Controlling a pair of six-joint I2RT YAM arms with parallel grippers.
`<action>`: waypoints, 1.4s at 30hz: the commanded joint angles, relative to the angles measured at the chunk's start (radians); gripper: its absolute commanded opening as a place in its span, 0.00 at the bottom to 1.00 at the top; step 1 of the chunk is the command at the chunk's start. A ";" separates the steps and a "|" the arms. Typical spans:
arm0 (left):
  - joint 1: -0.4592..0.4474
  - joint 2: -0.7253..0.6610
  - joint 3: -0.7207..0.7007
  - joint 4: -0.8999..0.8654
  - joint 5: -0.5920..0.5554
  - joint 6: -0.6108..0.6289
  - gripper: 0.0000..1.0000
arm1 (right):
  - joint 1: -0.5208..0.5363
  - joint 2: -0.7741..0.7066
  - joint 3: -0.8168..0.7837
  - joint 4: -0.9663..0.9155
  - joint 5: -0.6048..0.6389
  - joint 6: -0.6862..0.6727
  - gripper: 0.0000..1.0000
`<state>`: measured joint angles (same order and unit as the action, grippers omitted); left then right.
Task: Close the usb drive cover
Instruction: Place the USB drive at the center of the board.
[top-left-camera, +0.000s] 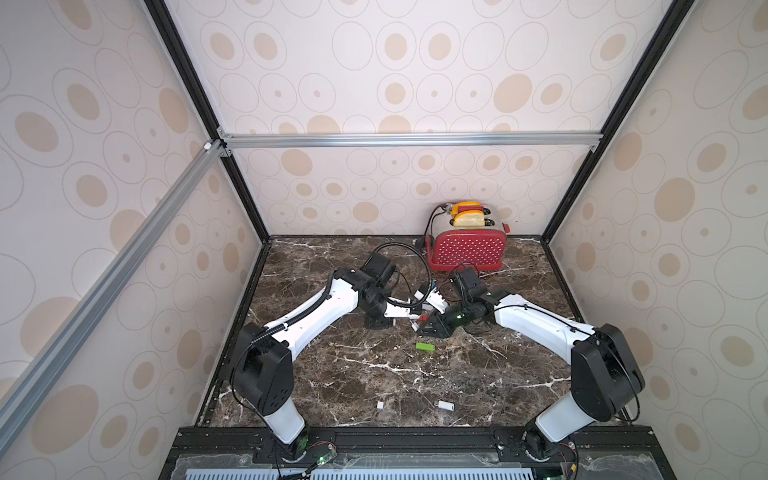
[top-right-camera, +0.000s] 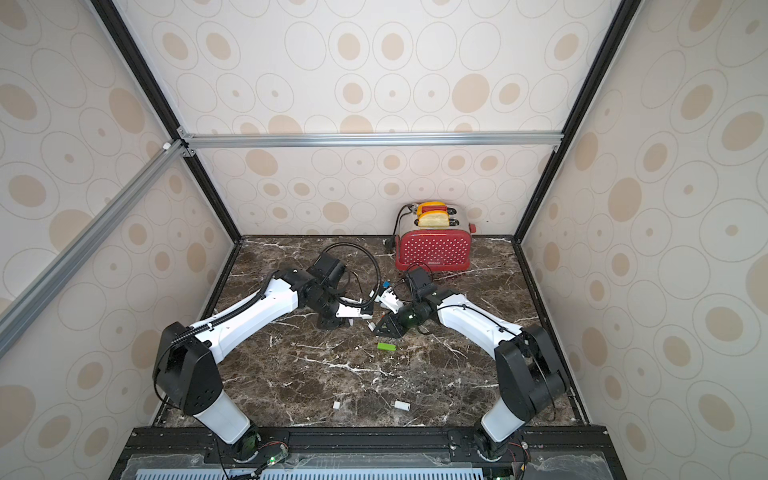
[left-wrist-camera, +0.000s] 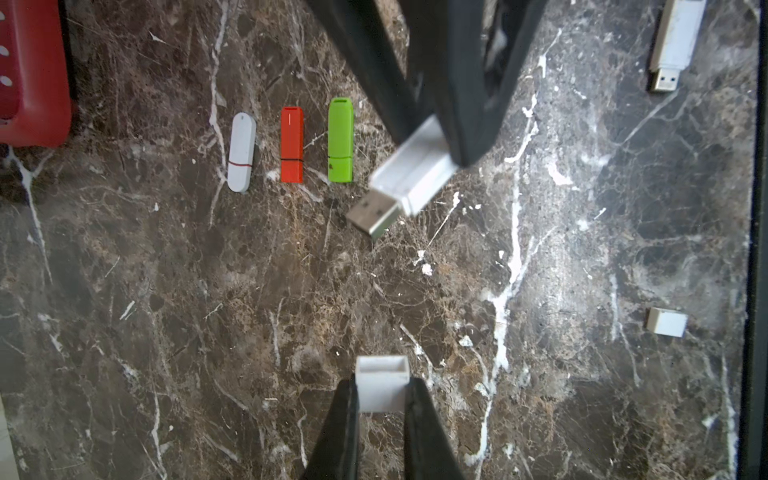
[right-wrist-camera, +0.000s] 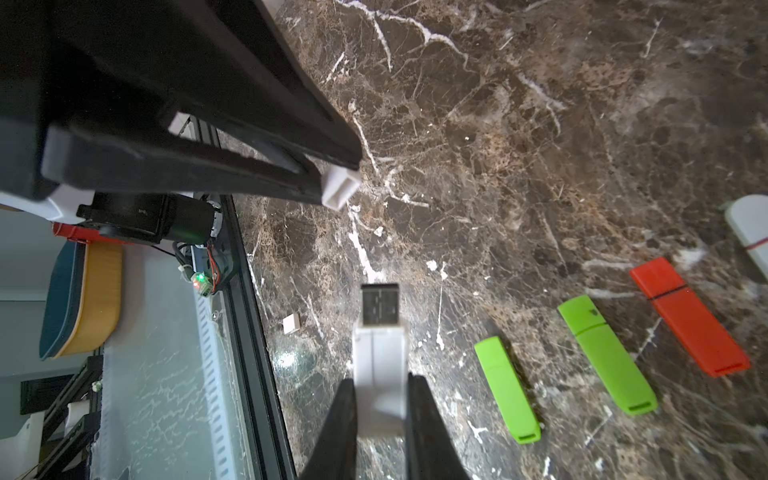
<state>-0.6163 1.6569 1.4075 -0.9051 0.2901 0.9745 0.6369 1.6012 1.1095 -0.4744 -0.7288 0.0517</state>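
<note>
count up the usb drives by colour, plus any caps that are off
white usb drive: 3
green usb drive: 2
red usb drive: 1
white cap, off its drive: 2
total: 6 drives and 2 separate caps, 8 pieces

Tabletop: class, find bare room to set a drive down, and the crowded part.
Bare: the band between the green drive and the loose cap; the far corner right of the toaster. Crowded: the middle, where left claw and right claw meet by the capped drives.
</note>
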 joint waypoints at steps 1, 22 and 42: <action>-0.024 -0.015 0.029 -0.020 -0.019 0.061 0.15 | 0.026 0.026 0.038 -0.051 -0.024 -0.022 0.00; -0.048 -0.001 0.081 -0.114 -0.024 0.058 0.15 | 0.047 -0.013 0.019 -0.107 0.093 -0.072 0.00; -0.047 -0.089 -0.040 -0.025 0.000 -0.049 0.16 | 0.047 -0.087 -0.103 -0.290 0.359 0.073 0.00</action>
<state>-0.6628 1.5929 1.3804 -0.9276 0.2649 0.9695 0.6476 1.5505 1.0340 -0.6922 -0.4831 0.0757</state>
